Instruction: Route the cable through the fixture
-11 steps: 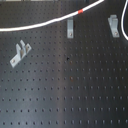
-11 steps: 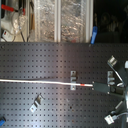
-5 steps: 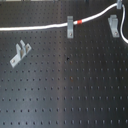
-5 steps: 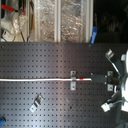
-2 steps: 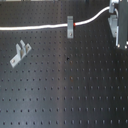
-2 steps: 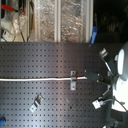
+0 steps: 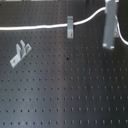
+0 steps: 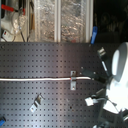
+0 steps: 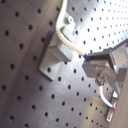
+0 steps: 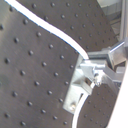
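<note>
Cable seated at one clip, claw pulling the cable partway along; slack and snagging are the worries

The black pegboard bench (image 7: 65, 95) carries everything; the arm (image 8: 119, 75) stands at the second exterior view's right; the white cable (image 7: 35, 26) runs from the first exterior view's left through the upright clip (image 7: 70, 26) and rises to the claw (image 7: 110, 27), which appears to pinch it, though its jaws are too blurred to be sure; a second bracket (image 7: 20, 53) sits empty, well apart; pulling too hard or at an angle could, I judge, lift the cable out of the clip, or let it slip from the grip; the red tape (image 9: 116, 106) in the first wrist view might catch on an edge
</note>
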